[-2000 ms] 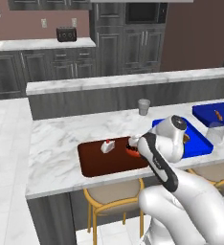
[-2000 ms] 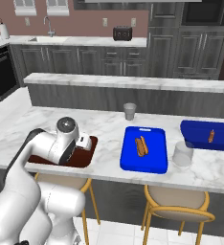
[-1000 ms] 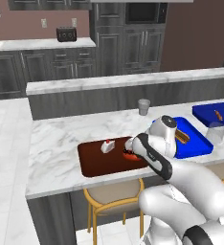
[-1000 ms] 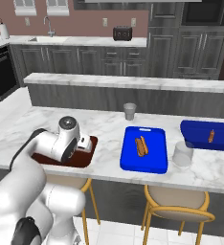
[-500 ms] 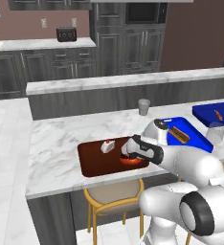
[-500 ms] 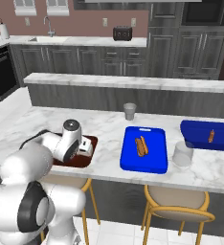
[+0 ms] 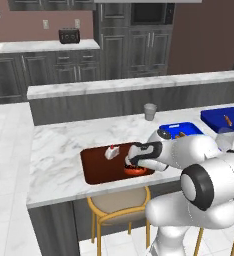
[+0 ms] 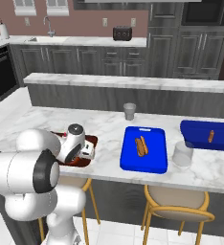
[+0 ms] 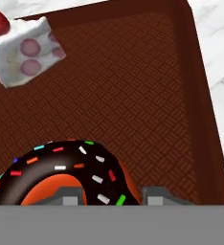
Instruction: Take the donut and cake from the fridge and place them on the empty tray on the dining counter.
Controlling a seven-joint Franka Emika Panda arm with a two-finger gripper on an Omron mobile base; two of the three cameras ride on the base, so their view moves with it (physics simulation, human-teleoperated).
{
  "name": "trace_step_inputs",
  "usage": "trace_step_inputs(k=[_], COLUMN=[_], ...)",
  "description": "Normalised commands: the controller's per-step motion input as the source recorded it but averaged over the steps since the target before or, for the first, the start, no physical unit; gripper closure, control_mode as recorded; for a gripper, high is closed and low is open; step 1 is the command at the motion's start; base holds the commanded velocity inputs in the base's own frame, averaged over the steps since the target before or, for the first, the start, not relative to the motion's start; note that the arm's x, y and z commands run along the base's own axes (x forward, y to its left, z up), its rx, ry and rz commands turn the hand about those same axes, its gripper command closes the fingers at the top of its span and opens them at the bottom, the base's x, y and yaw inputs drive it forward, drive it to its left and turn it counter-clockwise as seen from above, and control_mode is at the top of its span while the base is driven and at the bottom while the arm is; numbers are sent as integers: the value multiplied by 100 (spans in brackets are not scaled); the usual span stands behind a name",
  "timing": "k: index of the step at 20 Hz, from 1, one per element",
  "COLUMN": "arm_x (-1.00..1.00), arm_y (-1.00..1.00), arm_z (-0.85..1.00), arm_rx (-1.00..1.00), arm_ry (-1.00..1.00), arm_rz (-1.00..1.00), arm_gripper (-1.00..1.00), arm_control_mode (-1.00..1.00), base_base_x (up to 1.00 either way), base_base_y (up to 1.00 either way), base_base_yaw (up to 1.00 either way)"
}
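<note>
Low over the tray, the hand [image 7: 130, 161] sits just right of centre in the left base view, reaching leftward from the white arm that fills the lower right of that frame. Its fingers are narrowed around the donut [image 7: 134, 170], a ring with dark chocolate icing and orange sides, which rests on or just above the right end of the dark reddish-brown tray [image 7: 96, 167].

In the hand view the donut [image 9: 61, 174] fills the lower left, its icing dotted with coloured sprinkles, and the two grey finger tips [image 9: 154, 197] rise at the bottom edge, one on each side of the ring's near right part. The tray's [image 9: 142, 86] woven-patterned floor spreads across the rest of that frame, with its raised rim along the right and white marble beyond.

The cake [image 7: 111, 152], a small white wedge with a red topping, stands on the tray a little to the upper left of the donut, apart from it; in the hand view the cake [image 9: 25, 50] is at the upper left.

The tray lies near the front edge of the marble desk [image 7: 59, 150]. In the right base view the hand [image 8: 88, 152] is at centre left over the tray [image 8: 91, 141].
</note>
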Motion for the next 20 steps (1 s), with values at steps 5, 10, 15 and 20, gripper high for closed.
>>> trace_step_inputs(k=[5, 10, 15, 20], arm_x=[24, 2, 0, 2], arm_y=[3, 2, 19, 0], arm_z=[-21, 0, -1, 25], arm_rx=[1, 3, 0, 2], arm_ry=[-2, 0, -2, 0], arm_rz=[0, 0, 0, -3], arm_gripper=[100, 100, -100, -100], arm_control_mode=[-100, -100, -100, -100], base_base_x=[0, 0, 0, 0], base_base_y=[0, 0, 0, 0], base_base_yaw=[0, 0, 0, 0])
